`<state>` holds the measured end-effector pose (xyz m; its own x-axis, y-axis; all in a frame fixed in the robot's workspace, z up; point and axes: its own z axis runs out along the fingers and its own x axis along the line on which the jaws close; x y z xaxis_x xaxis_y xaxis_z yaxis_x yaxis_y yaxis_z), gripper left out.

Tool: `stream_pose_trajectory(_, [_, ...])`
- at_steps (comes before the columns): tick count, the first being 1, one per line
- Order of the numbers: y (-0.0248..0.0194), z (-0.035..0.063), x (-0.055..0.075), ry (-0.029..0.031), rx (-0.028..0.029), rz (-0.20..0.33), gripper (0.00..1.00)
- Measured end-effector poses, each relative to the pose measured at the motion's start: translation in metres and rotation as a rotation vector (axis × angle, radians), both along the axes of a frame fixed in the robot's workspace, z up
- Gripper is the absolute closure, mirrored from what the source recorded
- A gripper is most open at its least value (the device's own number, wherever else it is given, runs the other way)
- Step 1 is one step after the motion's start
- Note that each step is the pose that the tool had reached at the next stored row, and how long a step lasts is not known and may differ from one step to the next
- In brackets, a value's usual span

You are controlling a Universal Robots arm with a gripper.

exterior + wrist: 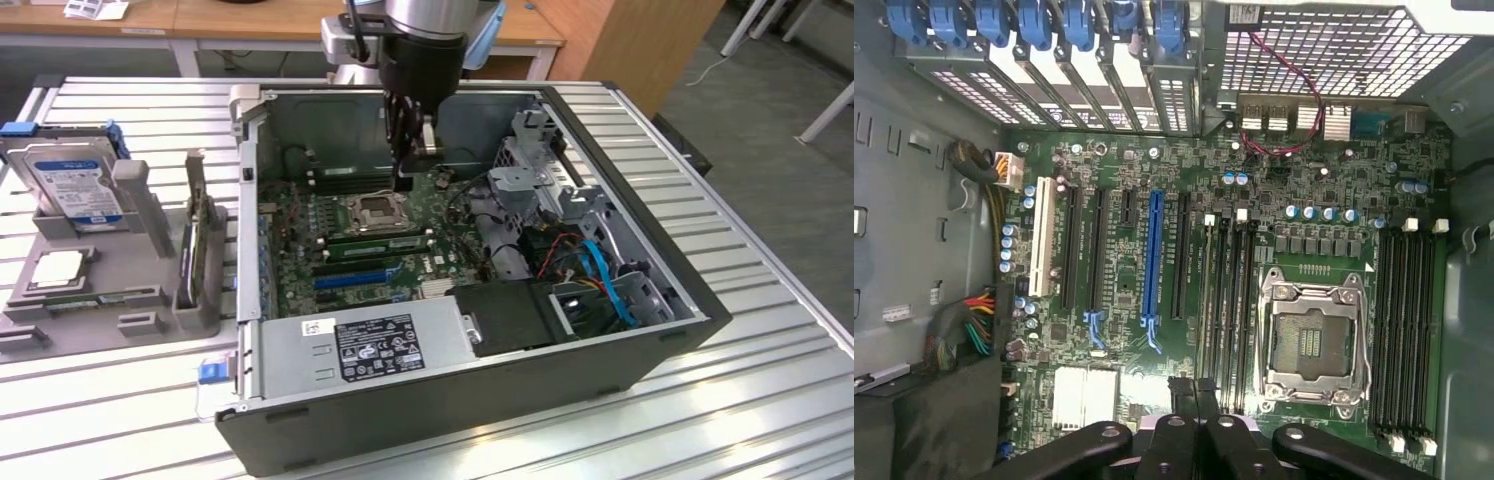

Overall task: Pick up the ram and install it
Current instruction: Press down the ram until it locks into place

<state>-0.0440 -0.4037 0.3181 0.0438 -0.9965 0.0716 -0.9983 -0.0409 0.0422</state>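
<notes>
**Exterior view: gripper inside the open computer case**

The gripper [415, 150] has its jaws nearly together, gripping nothing visible, above the memory slots next to the empty CPU socket [375, 209]. One ram [379, 243] stands slotted beside it. The computer case [641, 350] also holds one power supply [367, 345], its label unreadable. A grey fixture [54, 330] by the bench's [747, 420] edge carries one hard drive [70, 185].

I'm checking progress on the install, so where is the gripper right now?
In the exterior view the gripper hangs inside the open computer case, low over the motherboard, above the memory slots on the near side of the empty processor socket.
</notes>
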Motion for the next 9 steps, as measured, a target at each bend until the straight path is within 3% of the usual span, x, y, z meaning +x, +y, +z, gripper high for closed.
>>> stream_pose_trajectory(9, [0.0000, 0.0001, 0.0000, 0.0001, 0.0000, 0.000, 0.89])
